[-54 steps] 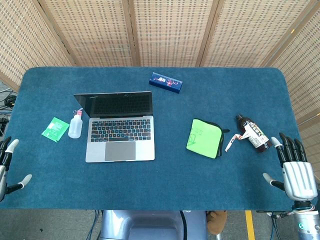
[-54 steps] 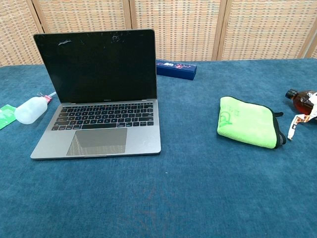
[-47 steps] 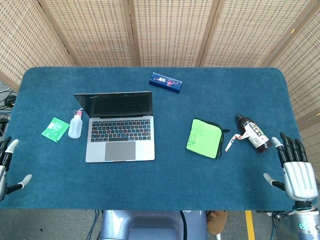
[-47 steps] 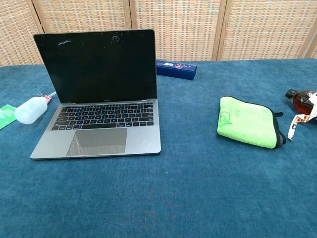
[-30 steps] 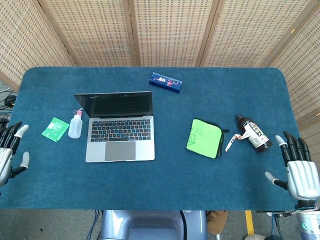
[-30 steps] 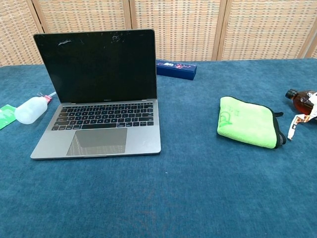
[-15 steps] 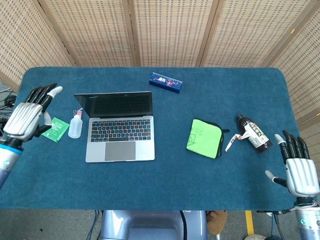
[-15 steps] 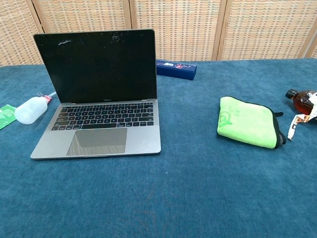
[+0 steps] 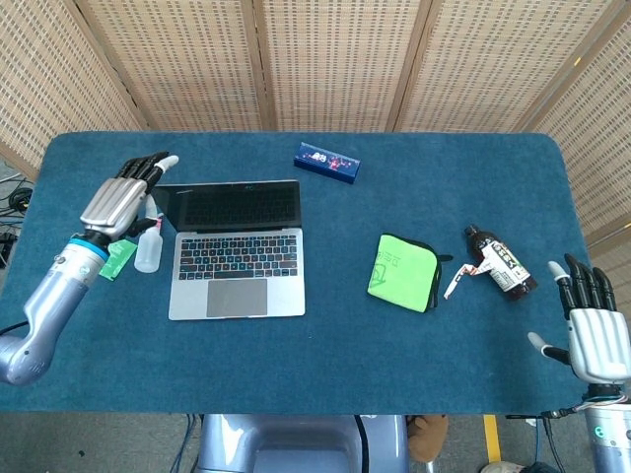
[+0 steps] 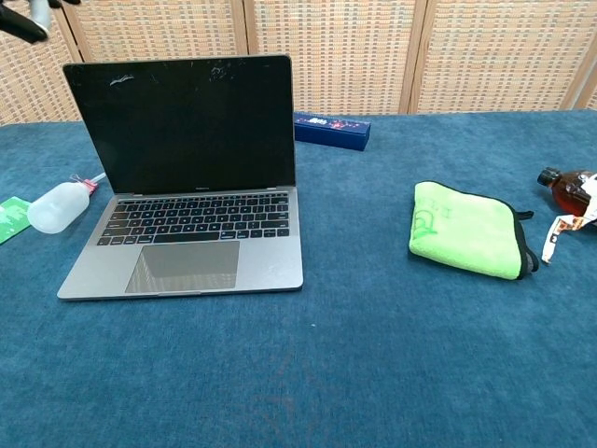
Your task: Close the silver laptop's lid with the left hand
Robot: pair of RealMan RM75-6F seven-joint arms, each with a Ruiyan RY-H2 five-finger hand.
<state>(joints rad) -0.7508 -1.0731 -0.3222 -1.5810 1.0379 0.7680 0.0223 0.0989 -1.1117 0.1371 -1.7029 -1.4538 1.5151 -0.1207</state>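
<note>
The silver laptop point(image 9: 237, 261) point(image 10: 191, 233) stands open on the blue table, its dark screen point(image 10: 182, 121) upright and facing me. My left hand point(image 9: 120, 200) hovers open above the table just left of the screen's top left corner, fingers stretched out toward the back; it touches nothing. In the chest view only its fingertips point(image 10: 28, 19) show at the top left corner. My right hand point(image 9: 595, 335) is open at the table's near right edge, holding nothing.
A small white squeeze bottle point(image 9: 149, 246) point(image 10: 58, 205) and a green packet point(image 9: 110, 258) lie left of the laptop, under my left forearm. A blue box point(image 9: 326, 162) sits behind the laptop. A green cloth point(image 9: 402, 272) and a brown bottle point(image 9: 498, 262) lie to the right.
My left hand has risen from the near left table edge and swung in toward the laptop's screen corner. The right hand drifted slightly back. The lid has not moved.
</note>
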